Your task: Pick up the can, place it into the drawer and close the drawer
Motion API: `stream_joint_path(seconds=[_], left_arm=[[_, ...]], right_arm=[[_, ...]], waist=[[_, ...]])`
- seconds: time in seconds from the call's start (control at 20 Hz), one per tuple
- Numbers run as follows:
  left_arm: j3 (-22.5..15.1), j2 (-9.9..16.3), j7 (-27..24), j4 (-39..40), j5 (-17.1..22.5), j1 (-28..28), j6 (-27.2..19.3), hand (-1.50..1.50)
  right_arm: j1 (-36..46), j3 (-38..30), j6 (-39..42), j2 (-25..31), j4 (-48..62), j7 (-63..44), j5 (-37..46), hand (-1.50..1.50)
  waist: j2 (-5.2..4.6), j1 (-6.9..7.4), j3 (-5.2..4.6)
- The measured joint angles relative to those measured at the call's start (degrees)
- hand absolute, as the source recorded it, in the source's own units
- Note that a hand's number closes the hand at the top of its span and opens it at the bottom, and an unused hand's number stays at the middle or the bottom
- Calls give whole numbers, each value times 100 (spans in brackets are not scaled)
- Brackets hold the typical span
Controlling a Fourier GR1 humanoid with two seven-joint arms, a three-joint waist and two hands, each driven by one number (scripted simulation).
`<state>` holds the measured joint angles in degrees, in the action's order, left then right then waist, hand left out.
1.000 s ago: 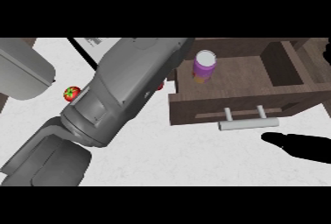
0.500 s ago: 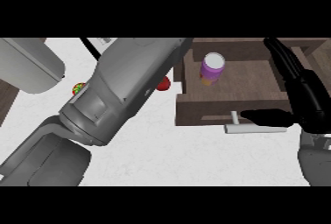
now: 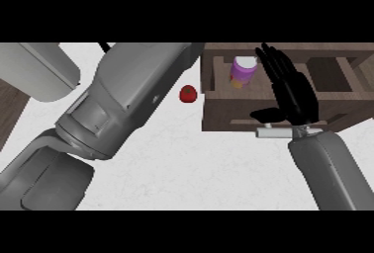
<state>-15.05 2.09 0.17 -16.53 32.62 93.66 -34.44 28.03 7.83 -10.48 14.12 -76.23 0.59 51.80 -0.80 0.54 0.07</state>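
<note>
can (image 3: 244,72) upright inside open drawer (image 3: 219,111) | right robot hand (image 3: 291,94) with fingers straight, holding nothing, over drawer front by handle (image 3: 272,132) (left robot hand unseen) | risk: off-centre push skews drawer, tipping can

purple can (image 3: 244,72) in drawer (image 3: 219,106), right hand (image 3: 291,94) over it

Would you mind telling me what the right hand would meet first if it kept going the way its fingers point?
Probably the drawer's back wall; the right hand points over the open drawer, passing right of the can. Depth is unclear.
</note>
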Motion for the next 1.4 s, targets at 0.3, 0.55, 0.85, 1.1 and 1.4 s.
stream_joint_path(seconds=[0.3, 0.55, 0.85, 1.1, 1.4], left_arm=[[19, 244, 169, -243, -91, -191, 71, -150], [-16, 517, 368, -508, -179, -372, 199, -150], [-88, 733, 618, -962, -259, -735, 292, -150], [-151, 912, 808, -1403, -319, -1003, 339, -150], [-210, 1239, 1018, -1964, -346, -1413, 537, -150]], right_arm=[[778, -202, -812, -254, 1574, 185, 426, -150], [1491, -471, -1581, -397, 2662, 186, 709, -150], [2335, -805, -2220, -388, 3886, 258, 861, -150], [2888, -985, -2599, -371, 4632, 302, 952, -150], [3423, -1078, -2618, -341, 5312, 282, 1058, -150]], waist=[[24, 121, -2], [27, 206, -3], [27, 349, -3], [20, 443, -6], [-22, 528, 9]])
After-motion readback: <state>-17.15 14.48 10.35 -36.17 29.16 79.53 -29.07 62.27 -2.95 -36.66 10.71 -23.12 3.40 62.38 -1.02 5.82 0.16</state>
